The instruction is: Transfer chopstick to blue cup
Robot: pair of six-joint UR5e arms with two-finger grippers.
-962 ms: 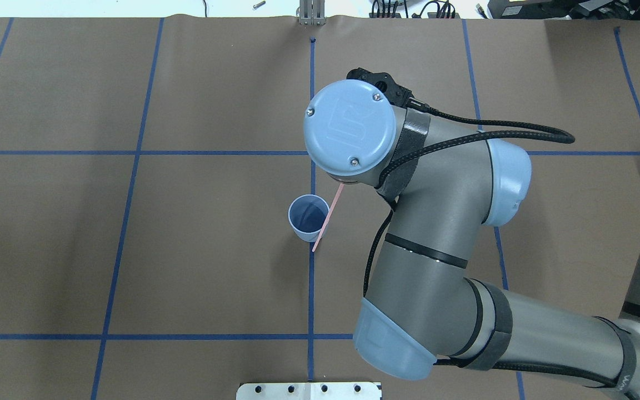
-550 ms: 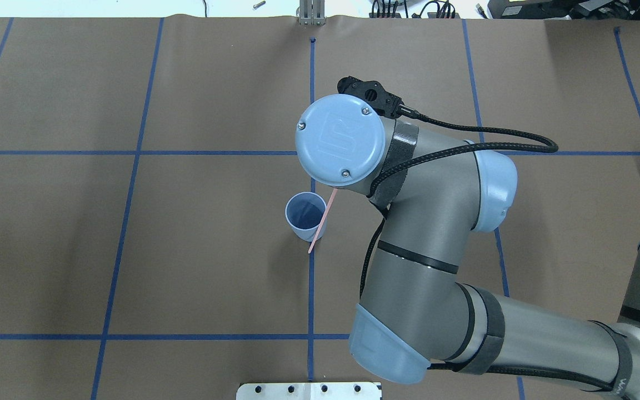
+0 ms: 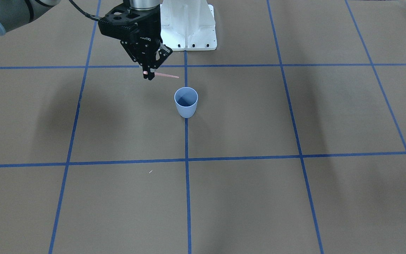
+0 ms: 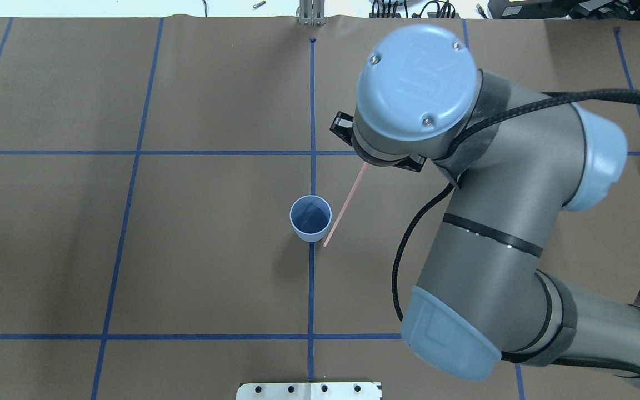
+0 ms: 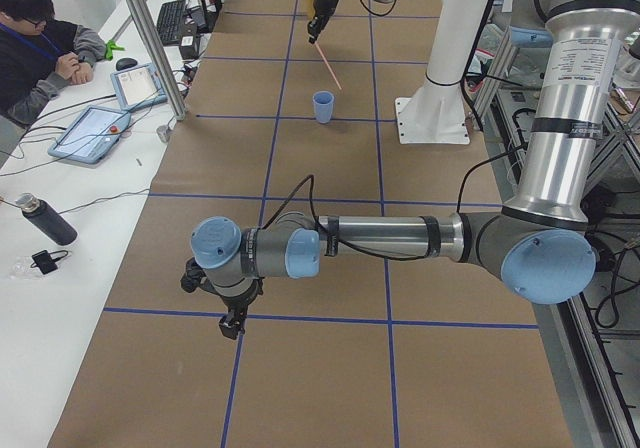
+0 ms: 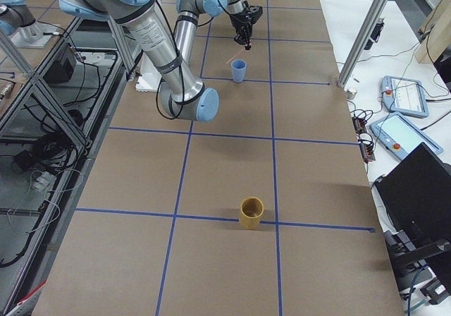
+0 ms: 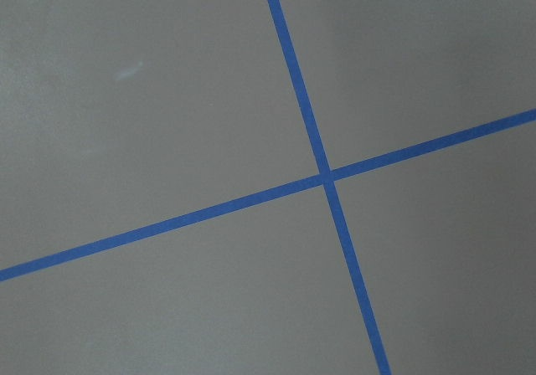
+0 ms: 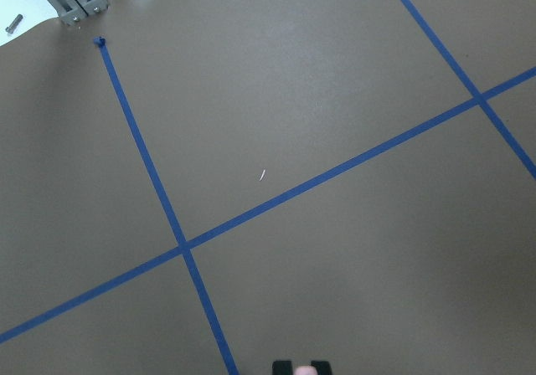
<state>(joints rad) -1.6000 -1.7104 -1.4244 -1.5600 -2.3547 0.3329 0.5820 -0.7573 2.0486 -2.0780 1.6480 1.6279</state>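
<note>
Carrying step: right claw clamped on one end of chopstick, held slanting near blue cup. Next: bring tip over mouth, lower, release.

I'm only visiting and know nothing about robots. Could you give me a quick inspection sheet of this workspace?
Surface: brown mat with a blue tape grid.
Job's things: blue cup upright, empty; chopstick held tilted in the air beside it, not in it.
Clutter: mustard cup far off; tiny white fleck.
Grippers: right gripper shut on the chopstick; left gripper high over the mat, open or shut unclear.
Cables: black cable along the right arm.
Surroundings: person seated at a side table with tablets.
</note>
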